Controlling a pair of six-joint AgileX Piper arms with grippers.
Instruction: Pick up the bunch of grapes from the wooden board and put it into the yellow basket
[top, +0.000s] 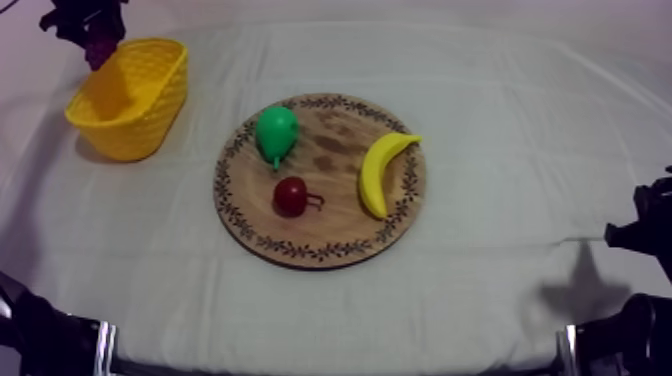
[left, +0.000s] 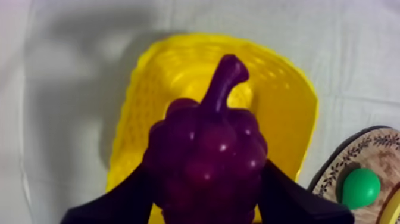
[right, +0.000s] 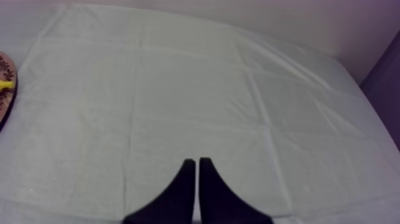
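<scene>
1. Top view: the basket (top: 130, 100) stands at the far left of the surface. The grapes (top: 92, 35) hang over its far rim, clear of the board (top: 335, 150). The dark shape around them is probably the left jaws, though the outline is hard to make out here. On the board lie a pear (top: 276, 132), a small red fruit (top: 291, 195) and a banana (top: 380, 172), each apart from the others. The right arm (top: 645, 225) sits low at the right edge.
2. Left wrist view: the left jaws are clamped on the grapes (left: 205, 155), with black fingers (left: 119, 202) at either side. The basket (left: 286, 101) lies directly beneath. Beside it are the board's rim (left: 351, 161) and the pear (left: 361, 187).
3. Right wrist view: the right jaws lie together as a narrow wedge over bare cloth (right: 178, 89). The board's edge (right: 5, 104) and the banana's tip (right: 6, 85) are well apart from them.
</scene>
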